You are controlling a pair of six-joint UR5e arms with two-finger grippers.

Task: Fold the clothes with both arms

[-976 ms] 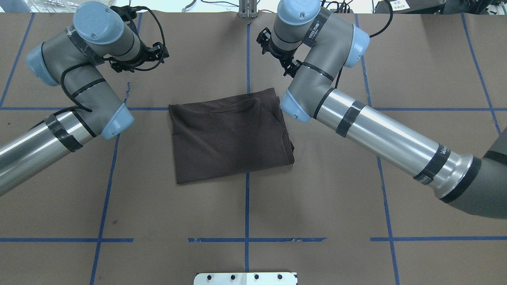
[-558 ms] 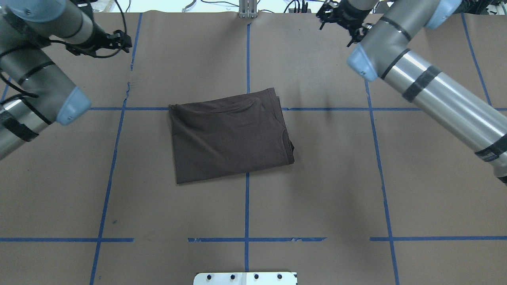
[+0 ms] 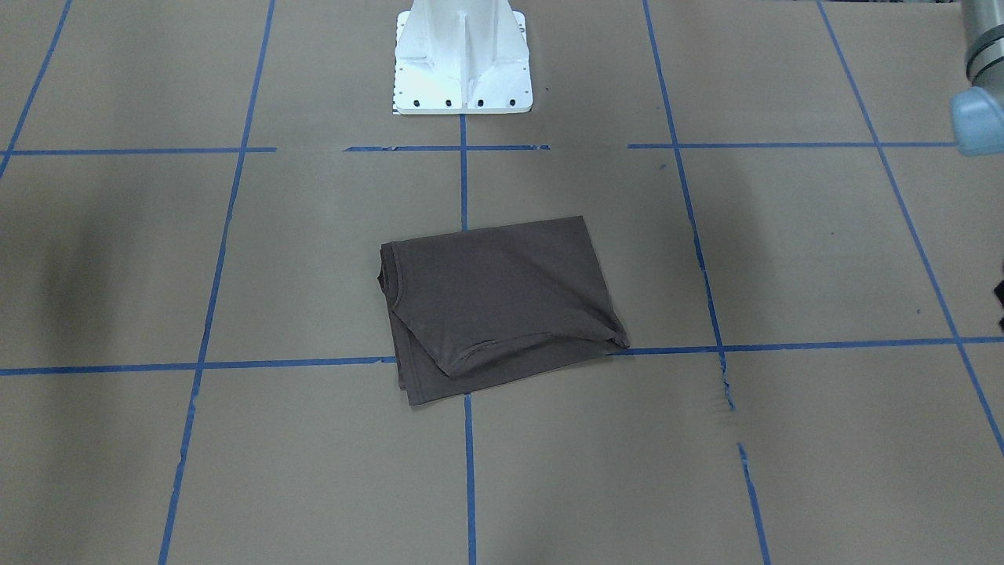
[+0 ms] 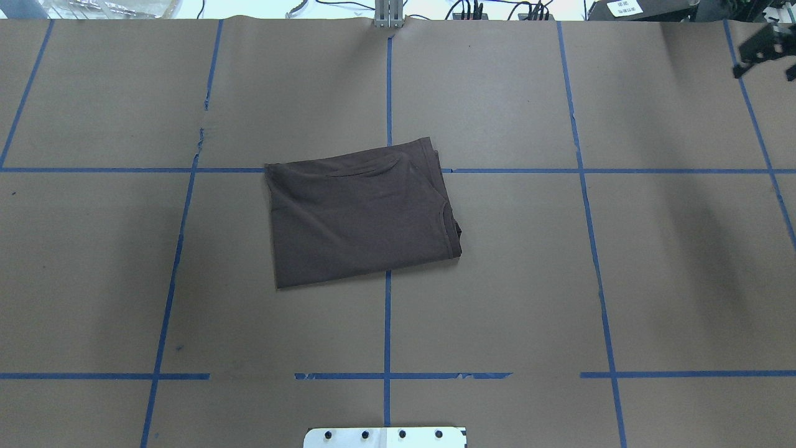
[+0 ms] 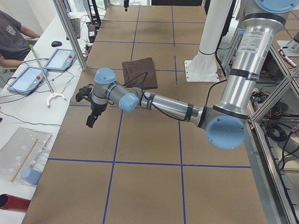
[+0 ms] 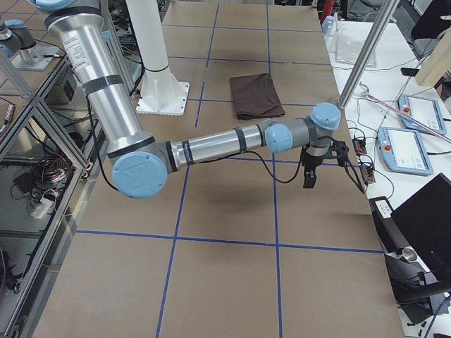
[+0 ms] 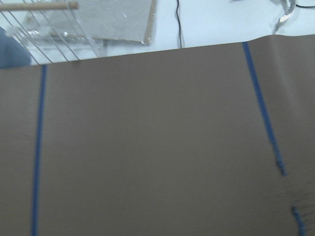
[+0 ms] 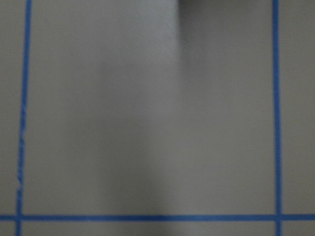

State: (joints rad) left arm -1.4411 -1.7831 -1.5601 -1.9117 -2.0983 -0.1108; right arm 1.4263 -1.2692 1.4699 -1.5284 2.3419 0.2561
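The dark grey-brown T-shirt point(image 4: 360, 218) lies folded into a rough rectangle at the table's middle, collar edge toward the right; it also shows in the front-facing view point(image 3: 502, 306). No lettering shows. The left arm point(image 5: 163, 105) stretches low over the table, its gripper point(image 5: 91, 119) pointing down far from the shirt point(image 5: 140, 72). The right arm point(image 6: 218, 144) does the same on the other side, its gripper point(image 6: 310, 176) well away from the shirt point(image 6: 256, 95). Both grippers are open. Both wrist views show brown paper, the left one also the white desk beyond it.
Brown paper with blue tape lines point(image 4: 387, 93) covers the table. The white pedestal base point(image 3: 463, 63) stands at the robot's side. Metal posts point(image 5: 70, 32) point(image 6: 373, 49) and desks with tablets point(image 5: 28, 79) point(image 6: 409, 148) border the far side. A black part of the right arm's end point(image 4: 762, 46) shows at the overhead view's top right.
Both arms have swung outward and away from the shirt; the left arm has left the overhead view and the right one is at its top right edge. The shirt has not moved.
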